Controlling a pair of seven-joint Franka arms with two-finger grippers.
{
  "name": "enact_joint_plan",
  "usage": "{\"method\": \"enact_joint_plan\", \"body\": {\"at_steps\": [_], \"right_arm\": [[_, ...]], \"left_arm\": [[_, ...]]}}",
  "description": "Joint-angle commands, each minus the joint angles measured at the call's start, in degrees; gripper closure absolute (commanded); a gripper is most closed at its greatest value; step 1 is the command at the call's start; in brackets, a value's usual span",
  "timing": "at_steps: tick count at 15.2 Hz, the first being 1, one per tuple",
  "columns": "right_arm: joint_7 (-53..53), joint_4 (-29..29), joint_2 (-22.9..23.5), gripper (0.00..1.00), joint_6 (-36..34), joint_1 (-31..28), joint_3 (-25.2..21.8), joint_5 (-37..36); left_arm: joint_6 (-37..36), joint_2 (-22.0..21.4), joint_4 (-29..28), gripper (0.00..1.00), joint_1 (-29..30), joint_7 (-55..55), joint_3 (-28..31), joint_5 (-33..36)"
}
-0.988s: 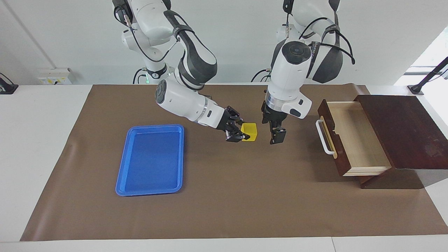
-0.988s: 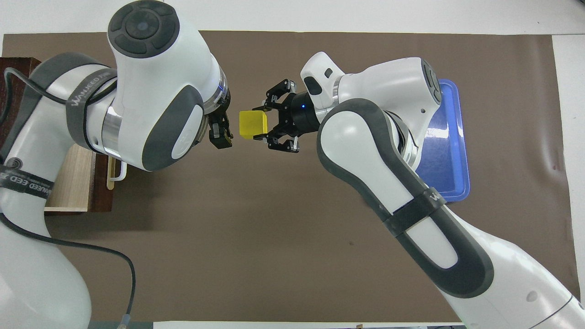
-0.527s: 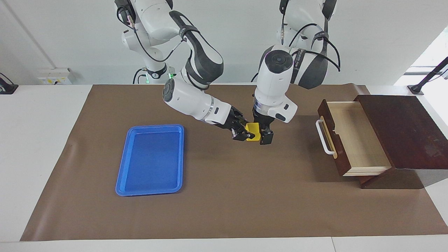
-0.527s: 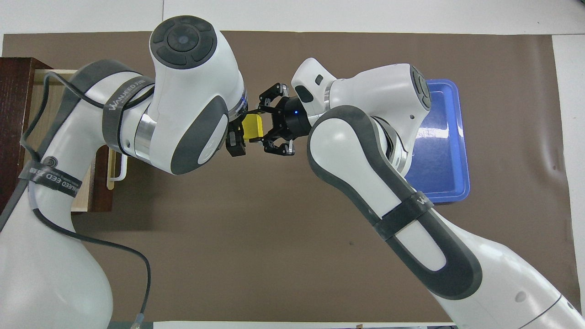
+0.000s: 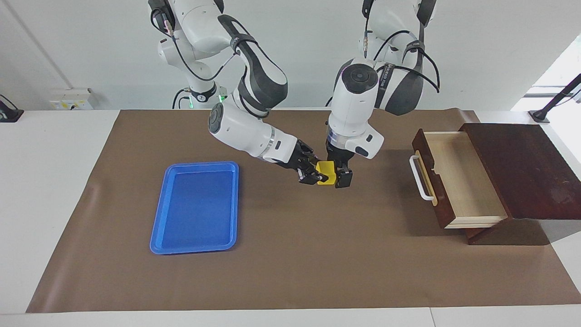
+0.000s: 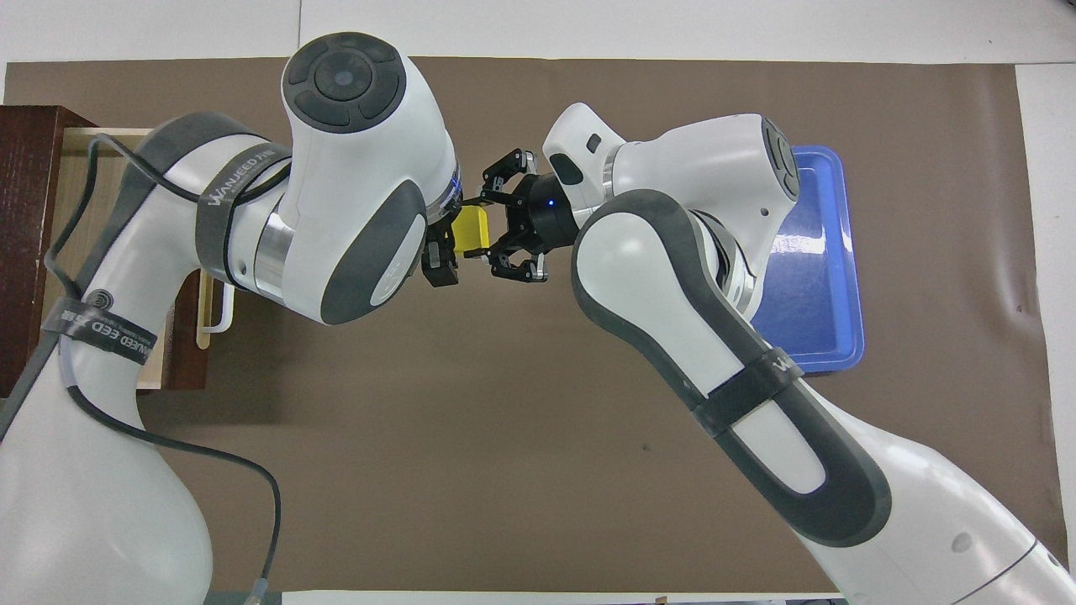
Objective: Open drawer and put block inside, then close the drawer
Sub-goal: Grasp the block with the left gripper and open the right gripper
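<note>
The drawer (image 5: 458, 179) stands pulled well out of its dark wooden box (image 5: 522, 168) at the left arm's end of the table, light wood floor bare, so I'm calling the opening step done; loading and closing are both left. The blue tray (image 5: 195, 206) lies toward the right arm's end and has no part in this. Mid-table now: I have the two arms meeting over the brown mat (image 5: 290, 254), a hand-over by the look of it. The right gripper (image 5: 313, 172) reaches in at a slant, fingers clamped on the block (image 5: 325, 172), holding it up off the mat. My left gripper (image 5: 341, 175) points down right against the block's drawer-facing side, its fingers around it, but I cannot tell whether they have closed on it. The block itself is a small bright yellow cube, clean edged, tipped slightly in the grip, partly hidden between the two sets of fingers.
</note>
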Motion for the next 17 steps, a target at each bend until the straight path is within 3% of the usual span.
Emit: {"method": "enact_joint_plan", "body": {"at_steps": [1,3,9,14,15,17], "right_arm": [[-1.4,-0.4,-0.3,1.0,-0.5,-0.7,0.4,0.9],[-1.4,-0.3,-0.3,1.0,-0.4,-0.7,0.4,1.0],[-1.4,-0.3,-0.3,1.0,-0.6,-0.8,0.4,1.0],[-1.2,-0.3,-0.4,1.0,-0.6,-0.9,0.3,1.2],[-1.2,-0.3,-0.4,0.51,-0.6,-0.9,0.3,1.2],[-1.0,-0.3,-0.5,0.0,-0.7,-0.9,0.3,1.4]], "left_arm": [[1.9,-0.7,-1.8,0.08,-1.4,-0.9,0.6,0.5],[2.0,-0.8,-2.0,0.22,-1.4,-0.9,0.6,0.5],[2.2,-0.9,-2.6,1.0,-1.4,-0.7,0.6,0.5],[2.4,-0.9,-2.6,1.0,-1.2,-0.4,0.6,0.6],[2.3,-0.9,-2.5,1.0,-1.1,-0.4,0.6,0.6],[2.0,-0.9,-2.5,1.0,-1.1,-0.2,0.6,0.6]]}}
